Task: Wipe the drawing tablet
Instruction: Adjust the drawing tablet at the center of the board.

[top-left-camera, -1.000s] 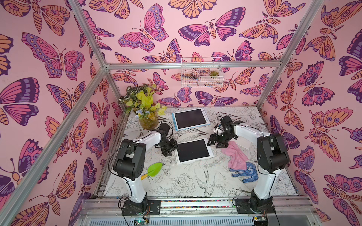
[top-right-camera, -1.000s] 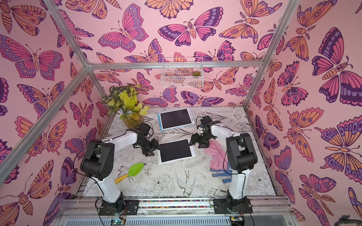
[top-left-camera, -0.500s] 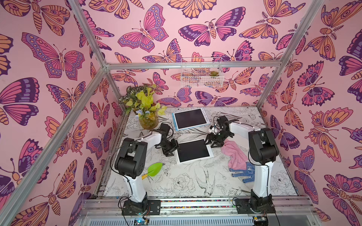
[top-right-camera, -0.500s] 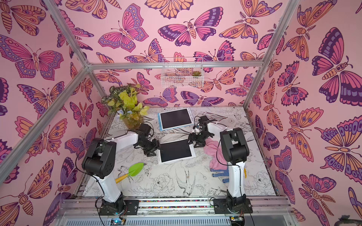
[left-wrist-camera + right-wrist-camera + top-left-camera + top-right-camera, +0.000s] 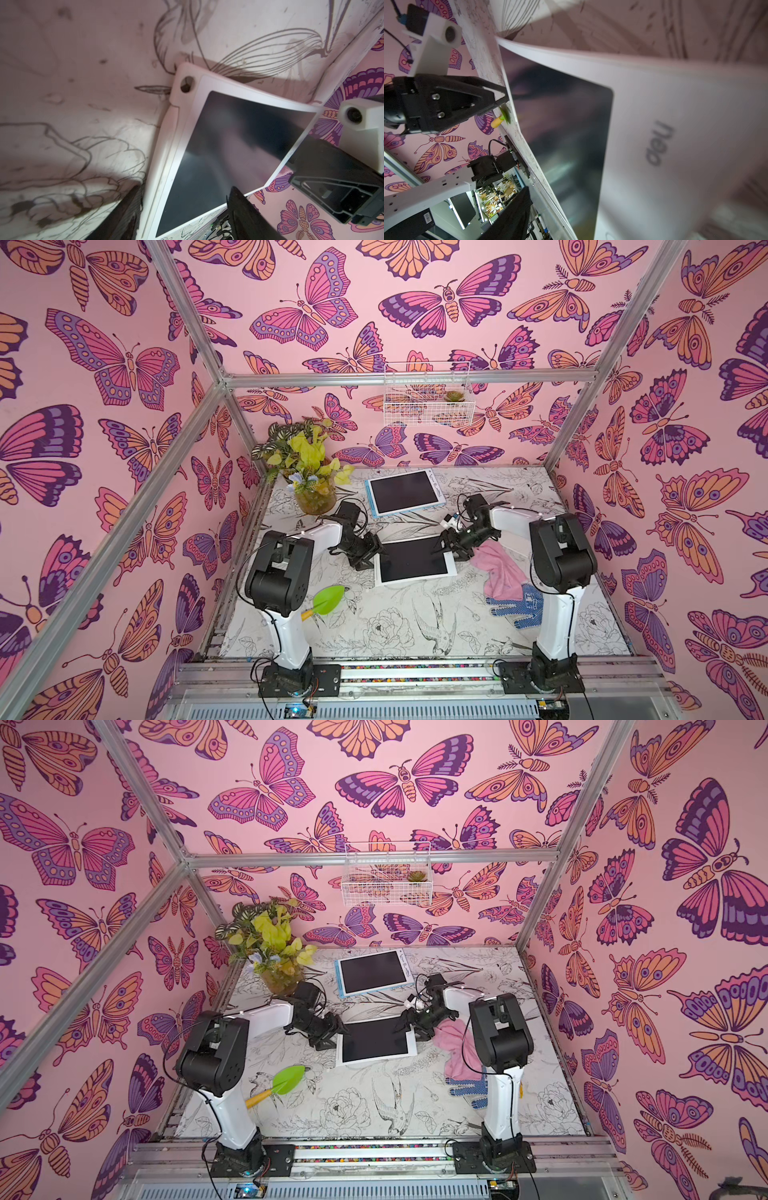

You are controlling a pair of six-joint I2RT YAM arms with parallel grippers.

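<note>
- The drawing tablet (image 5: 411,562) lies mid-table between your grippers, with the pink cloth (image 5: 500,572) just beside it.
- Left gripper (image 5: 372,549): jaws apart, straddling the tablet's edge.
- Right gripper (image 5: 446,547): jaws apart at its far corner.
- Pick up the cloth first, and brace the tablet lightly while you wipe.

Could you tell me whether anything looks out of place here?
The crumpled pink cloth lies unheld on the flower-printed tabletop beside the right gripper, though wiping needs it. The white-framed black-screened drawing tablet sits askew to the tabletop's front edge.
</note>
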